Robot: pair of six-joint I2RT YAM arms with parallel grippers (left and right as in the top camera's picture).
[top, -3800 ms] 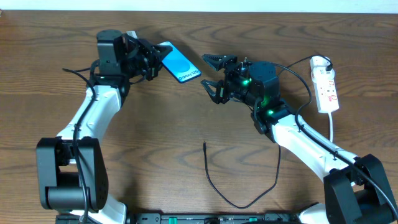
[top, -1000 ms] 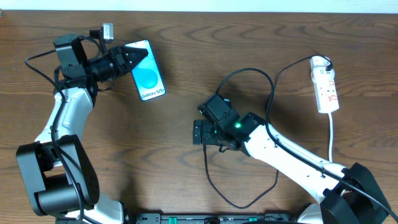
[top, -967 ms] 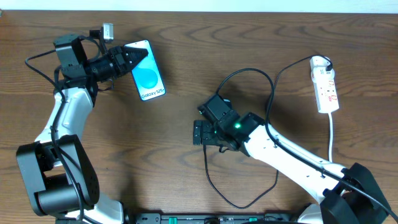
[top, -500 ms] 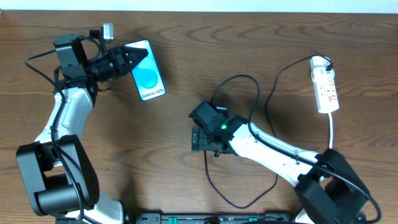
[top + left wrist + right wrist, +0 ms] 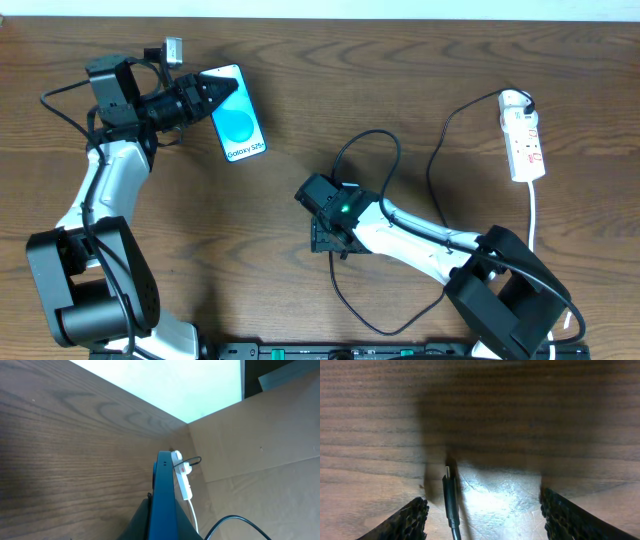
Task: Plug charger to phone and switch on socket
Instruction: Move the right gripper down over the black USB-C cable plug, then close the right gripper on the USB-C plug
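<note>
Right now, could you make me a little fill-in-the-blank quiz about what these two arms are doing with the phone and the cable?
1. The left tool is shut on the ____.
2. The right tool stands ____, straddling the tip of the charger.
3. In the overhead view, the socket lies on the ____ arm's side.
Missing words: phone; open; right.

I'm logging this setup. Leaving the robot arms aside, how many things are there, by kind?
phone: 1
black charger cable: 1
white power strip: 1
Total: 3
</note>
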